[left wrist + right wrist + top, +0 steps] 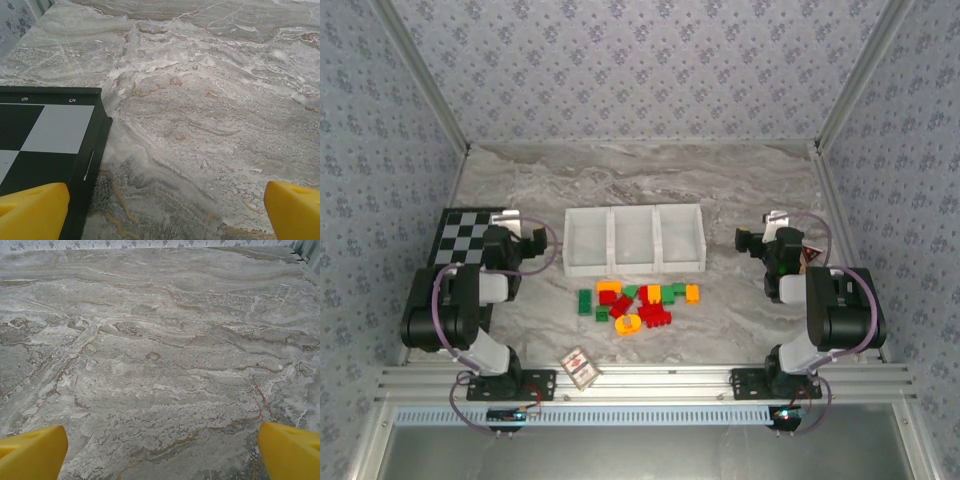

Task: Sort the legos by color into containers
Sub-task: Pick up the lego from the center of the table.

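Legos [638,305] clustered on table [740,190] just before bins [610,240], none binned. Left gripper [165,207], right gripper [161,450] spread wide, holding nothing, well apart from pile. Risk: bricks touch, colours mixed; pinch may snag neighbour or scatter pile.

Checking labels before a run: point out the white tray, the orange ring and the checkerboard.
white tray [620,265]: top view, on its front wall.
orange ring [621,326]: top view, on its left rim.
checkerboard [463,236]: top view, on the middle squares.
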Controlling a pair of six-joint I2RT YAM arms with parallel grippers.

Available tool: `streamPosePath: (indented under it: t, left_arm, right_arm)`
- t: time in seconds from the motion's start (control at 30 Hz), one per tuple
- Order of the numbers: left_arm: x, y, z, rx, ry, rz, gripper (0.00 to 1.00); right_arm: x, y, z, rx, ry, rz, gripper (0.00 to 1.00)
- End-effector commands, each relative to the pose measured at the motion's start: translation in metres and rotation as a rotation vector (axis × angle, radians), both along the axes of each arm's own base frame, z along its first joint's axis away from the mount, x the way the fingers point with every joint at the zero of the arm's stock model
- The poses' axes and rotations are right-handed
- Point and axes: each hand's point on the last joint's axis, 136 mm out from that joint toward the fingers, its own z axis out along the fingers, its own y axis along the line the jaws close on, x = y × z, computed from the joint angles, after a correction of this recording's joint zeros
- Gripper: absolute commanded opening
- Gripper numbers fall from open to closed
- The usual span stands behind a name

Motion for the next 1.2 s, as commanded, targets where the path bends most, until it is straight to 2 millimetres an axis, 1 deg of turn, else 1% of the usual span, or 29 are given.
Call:
streamPosePath:
  t: [0.0, 0.07, 0.1, 0.13, 0.17, 0.23, 0.27, 0.3, 0.33, 0.37, 0.4, 0.5, 0.57, 0.63, 0.7, 0.73, 0.8, 0.87, 0.97, 1.0, 1.07, 1.17]
  left_arm:
    - [0.007, -0.001, 0.011, -0.013, -0.028, -0.006, 1.00]
    - [0.008, -0.004, 0.014, 0.009, -0.036, -0.012, 1.00]
    - [0.007, -0.012, 0.017, 0.022, -0.035, -0.046, 1.00]
    - [0.004, -0.017, 0.024, 0.033, -0.045, -0.069, 1.00]
    - [-0.001, -0.017, 0.033, 0.043, -0.068, -0.059, 1.00]
    - [-0.012, -0.027, 0.054, 0.064, -0.079, -0.070, 1.00]
    - [-0.018, -0.032, 0.066, 0.054, -0.078, -0.068, 1.00]
    - [-0.022, -0.039, 0.083, 0.020, -0.094, -0.062, 1.00]
    - [-0.027, -0.045, 0.093, -0.014, -0.088, -0.057, 1.00]
    - [-0.034, -0.052, 0.105, -0.044, -0.075, -0.057, 1.00]
    - [-0.040, -0.056, 0.116, -0.068, -0.066, -0.041, 1.00]
    - [-0.060, -0.073, 0.140, -0.110, -0.001, -0.057, 1.00]
    - [-0.074, -0.082, 0.149, -0.118, 0.069, -0.088, 1.00]
    - [-0.089, -0.091, 0.149, -0.139, 0.170, -0.120, 1.00]
    - [-0.109, -0.101, 0.141, -0.179, 0.287, -0.169, 1.00]
    - [-0.118, -0.107, 0.136, -0.199, 0.337, -0.198, 1.00]
    - [-0.141, -0.118, 0.121, -0.247, 0.444, -0.259, 1.00]
    - [-0.160, -0.124, 0.108, -0.282, 0.515, -0.288, 0.99]
    - [-0.178, -0.125, 0.093, -0.305, 0.556, -0.286, 1.00]
    - [-0.180, -0.126, 0.093, -0.301, 0.544, -0.290, 1.00]
    - [-0.183, -0.136, 0.100, -0.303, 0.506, -0.345, 1.00]
    - [-0.187, -0.143, 0.104, -0.309, 0.477, -0.389, 1.00]
  right_arm:
    - [0.006, -0.004, 0.007, -0.003, -0.014, -0.012, 1.00]
    - [0.006, -0.005, 0.007, -0.008, -0.017, -0.016, 1.00]
    - [0.006, -0.004, 0.008, -0.013, -0.020, -0.017, 1.00]
    - [0.005, -0.007, 0.009, -0.030, -0.028, -0.047, 1.00]
    - [0.003, -0.011, 0.014, -0.053, -0.044, -0.089, 1.00]
    - [-0.005, -0.011, 0.031, -0.102, -0.088, -0.131, 1.00]
    - [-0.010, -0.014, 0.043, -0.125, -0.099, -0.169, 1.00]
    - [-0.015, -0.021, 0.056, -0.134, -0.091, -0.230, 1.00]
    - [-0.019, -0.023, 0.066, -0.083, -0.073, -0.268, 1.00]
    - [-0.027, -0.026, 0.070, 0.024, -0.013, -0.308, 1.00]
    - [-0.032, -0.029, 0.080, 0.136, 0.019, -0.339, 1.00]
    - [-0.049, -0.033, 0.102, 0.359, 0.062, -0.388, 1.00]
    - [-0.057, -0.023, 0.112, 0.479, 0.103, -0.353, 1.00]
    - [-0.061, -0.007, 0.122, 0.576, 0.146, -0.289, 1.00]
    - [-0.070, 0.027, 0.116, 0.655, 0.287, -0.180, 0.98]
    - [-0.076, 0.041, 0.111, 0.671, 0.358, -0.143, 0.97]
    - [-0.095, 0.072, 0.099, 0.630, 0.503, -0.061, 0.95]
    - [-0.118, 0.092, 0.087, 0.530, 0.601, -0.031, 0.95]
    - [-0.149, 0.111, 0.073, 0.412, 0.697, -0.015, 0.93]
    - [-0.157, 0.115, 0.069, 0.380, 0.719, -0.010, 0.92]
    - [-0.172, 0.121, 0.059, 0.324, 0.766, -0.029, 0.90]
    - [-0.187, 0.129, 0.039, 0.236, 0.835, -0.038, 0.89]
